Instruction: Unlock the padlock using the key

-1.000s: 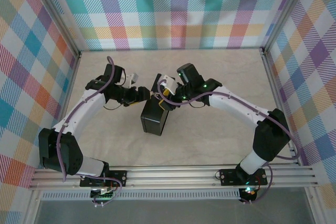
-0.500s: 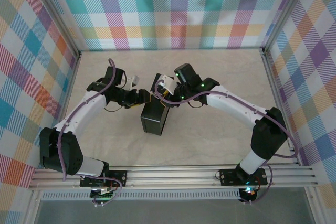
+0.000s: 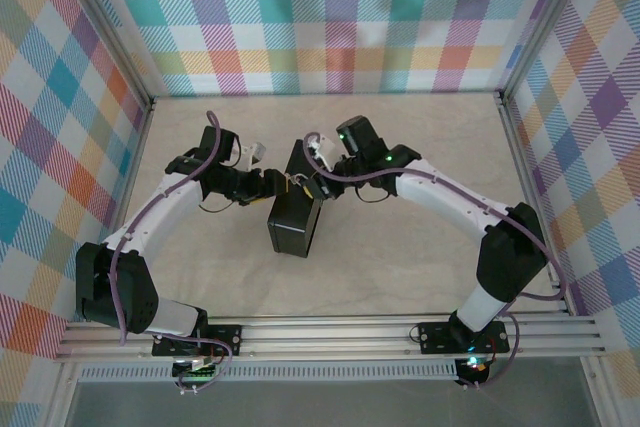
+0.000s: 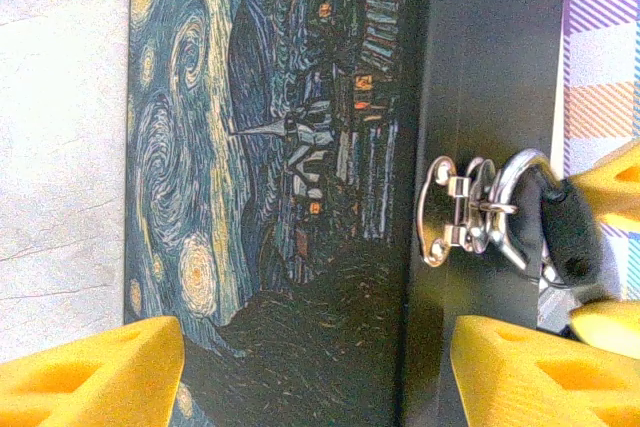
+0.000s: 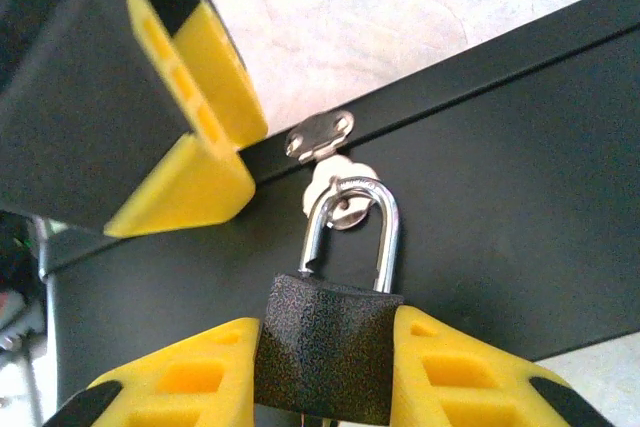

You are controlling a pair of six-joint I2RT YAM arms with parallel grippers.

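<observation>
Padlock pinched, and the tin could have slid

The right fingers squeezed the padlock, which hung from the hasp of the tin at 12 o'clock from it. The left fingers stood apart. A hard pull could have tipped the tin.

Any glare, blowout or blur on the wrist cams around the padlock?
Right wrist: padlock crisp, shackle shows specular glints, table blown out. Left wrist: tin artwork sharp, table washed white, left gripper's fingers slightly soft at the bottom edge.
</observation>
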